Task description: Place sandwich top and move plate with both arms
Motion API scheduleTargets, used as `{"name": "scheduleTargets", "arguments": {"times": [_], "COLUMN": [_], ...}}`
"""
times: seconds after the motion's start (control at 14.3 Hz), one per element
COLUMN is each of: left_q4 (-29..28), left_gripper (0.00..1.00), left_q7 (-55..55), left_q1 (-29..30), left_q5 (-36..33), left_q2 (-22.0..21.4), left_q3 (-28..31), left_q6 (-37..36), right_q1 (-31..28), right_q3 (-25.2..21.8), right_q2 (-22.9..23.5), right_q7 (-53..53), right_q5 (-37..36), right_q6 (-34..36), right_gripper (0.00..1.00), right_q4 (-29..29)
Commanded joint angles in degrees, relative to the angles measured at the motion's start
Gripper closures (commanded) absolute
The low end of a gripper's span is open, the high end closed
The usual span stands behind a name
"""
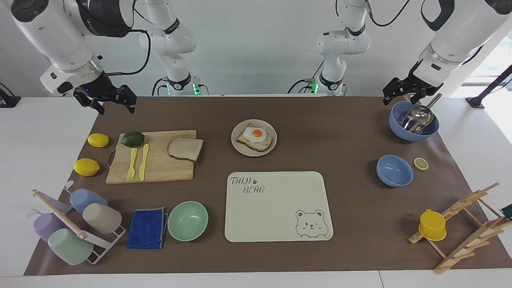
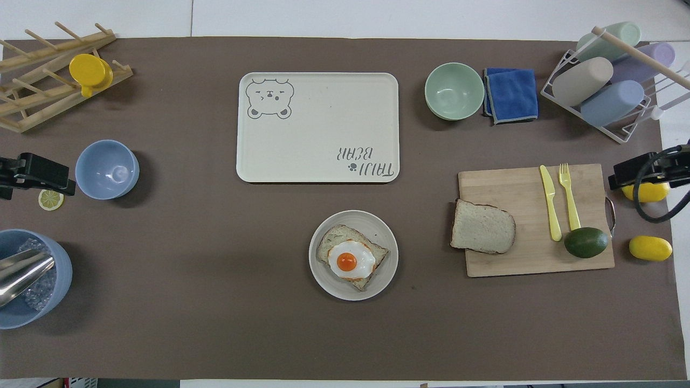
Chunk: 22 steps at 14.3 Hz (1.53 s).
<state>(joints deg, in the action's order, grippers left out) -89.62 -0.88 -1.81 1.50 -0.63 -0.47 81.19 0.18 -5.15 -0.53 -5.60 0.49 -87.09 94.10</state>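
The sandwich top (image 1: 185,149) (image 2: 483,227), a plain slice of brown-crusted bread, lies on a wooden cutting board (image 1: 160,168) (image 2: 517,258), overhanging the edge nearest the plate. The round beige plate (image 1: 264,124) (image 2: 377,226) sits mid-table and holds a toast slice with a fried egg (image 1: 255,137) (image 2: 351,261). My right gripper (image 1: 116,107) (image 2: 636,172) hangs open and holds nothing, high above the table near the cutting board's handle. High above the table near an empty blue bowl, my left gripper (image 1: 402,99) (image 2: 40,175) is open and also holds nothing.
A cream bear-print tray (image 1: 276,200) (image 2: 318,129) lies farther from the robots than the plate. A yellow fork, a knife and an avocado (image 1: 133,139) share the board; two lemons lie beside it. Mint bowl (image 1: 187,220), blue cloth, cup rack, second blue bowl (image 1: 394,171), wooden rack with yellow cup (image 1: 432,225).
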Motion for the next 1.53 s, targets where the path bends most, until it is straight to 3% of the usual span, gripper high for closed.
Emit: {"name": "scheduleTargets", "arguments": {"times": [0.0,0.42,0.63,0.91,1.05,1.26,1.47], "left_q4": [0.06,0.06,-0.03,0.06,0.06,0.06,0.06], "left_gripper": [0.00,0.00,0.00,0.00,0.00,0.00,0.00], "left_q7": [0.88,0.88,0.88,0.88,0.88,0.88,0.88], "left_q1": [0.67,0.67,0.67,0.67,0.67,0.67,0.67], "left_q5": [-0.97,-0.97,-0.97,-0.97,-0.97,-0.97,-0.97], "left_q2": [-0.16,-0.16,-0.16,-0.16,-0.16,-0.16,-0.16], "left_q3": [-0.41,-0.41,-0.41,-0.41,-0.41,-0.41,-0.41], "left_q6": [-0.07,-0.07,-0.07,-0.07,-0.07,-0.07,-0.07], "right_q1": [-0.62,-0.10,9.01,18.52,20.29,22.31,22.58], "right_q3": [0.49,1.11,3.30,3.31,3.39,3.39,3.39], "right_q2": [0.00,-0.52,0.18,7.71,11.33,17.31,17.50], "right_q7": [-1.17,4.63,7.85,26.92,33.52,35.39,36.36], "right_q5": [-0.41,0.65,-6.70,-10.06,-12.44,-12.71,-12.80], "right_q6": [0.34,-1.33,-5.54,-13.44,-18.88,-20.92,-21.10], "right_gripper": [0.00,0.00,0.00,0.00,0.00,0.00,0.09], "right_q4": [-0.32,0.64,4.40,9.87,13.11,14.09,16.11]}}
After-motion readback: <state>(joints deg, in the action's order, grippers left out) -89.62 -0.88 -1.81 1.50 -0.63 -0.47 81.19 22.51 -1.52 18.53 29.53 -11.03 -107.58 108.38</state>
